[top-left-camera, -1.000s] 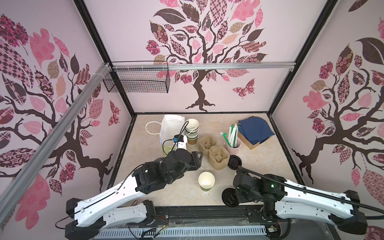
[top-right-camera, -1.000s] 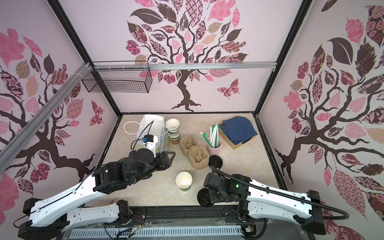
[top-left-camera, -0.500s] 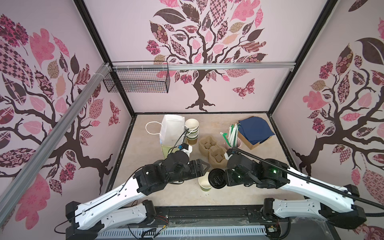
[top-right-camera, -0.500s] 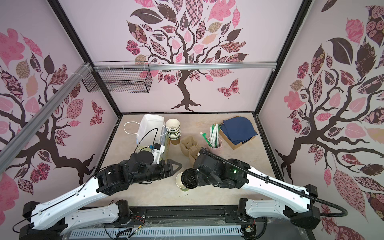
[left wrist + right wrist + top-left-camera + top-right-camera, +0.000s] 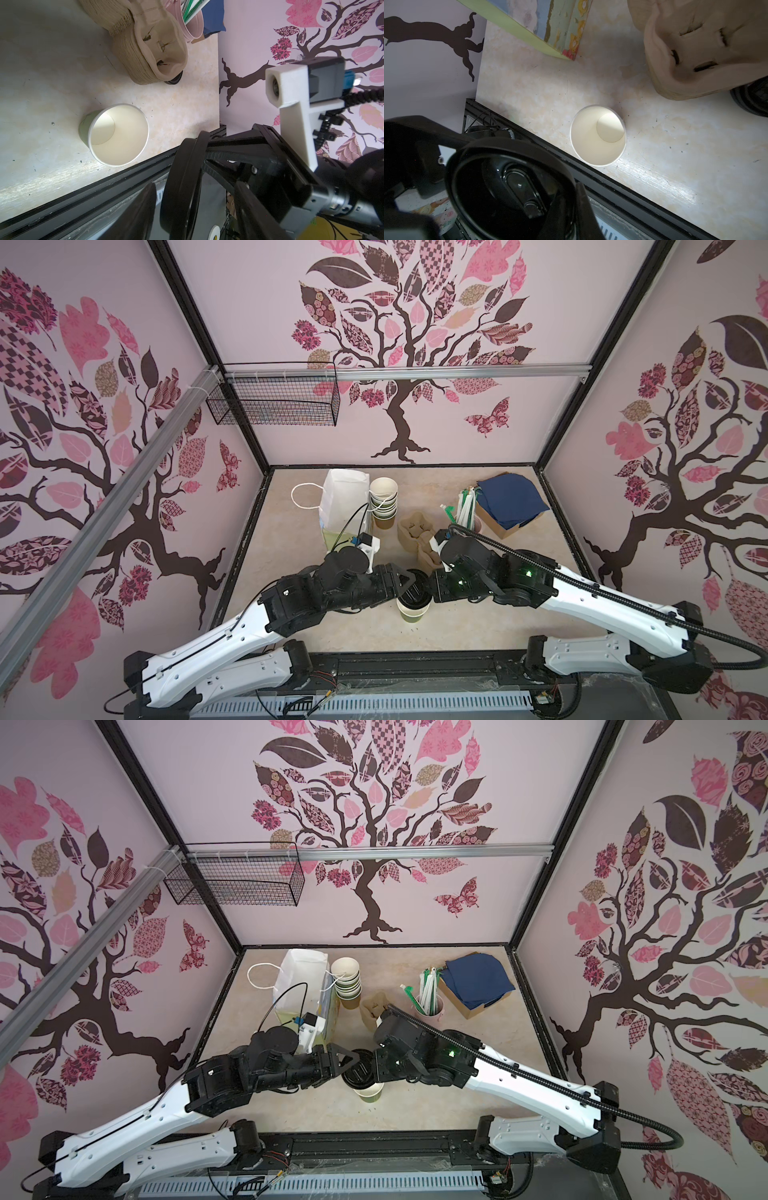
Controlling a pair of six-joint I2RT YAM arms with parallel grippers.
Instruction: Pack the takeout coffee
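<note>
Near the front middle of the beige marbled tabletop (image 5: 478,626), in both top views, a small green-sided paper cup (image 5: 412,616) stands upright and uncapped. A round black plastic sip lid (image 5: 415,591) hangs well above its rim, tilted. The right gripper (image 5: 430,592) is closed on the lid's edge from the right, and the left gripper (image 5: 400,585) meets it from the left with its jaws parted. Behind them stand a white paper bag with handles (image 5: 345,497), a stack of lidless cups (image 5: 383,497) and brown moulded pulp carriers (image 5: 415,531). From the left wrist, the cup (image 5: 118,135) is empty and cream inside. The lid (image 5: 182,187) shows edge-on between the spread fingers (image 5: 143,207) of the left gripper (image 5: 193,209), with a gap beside the one that is plain to see. The right gripper (image 5: 207,154) pinches the lid's rim. From the right wrist, the lid (image 5: 508,187) fills the foreground, clamped at its rim by the right gripper (image 5: 577,199). The open cup (image 5: 598,135) stands on the table beyond it, beside the carriers (image 5: 706,52), with a loose black lid (image 5: 753,99) partly tucked under them.
</note>
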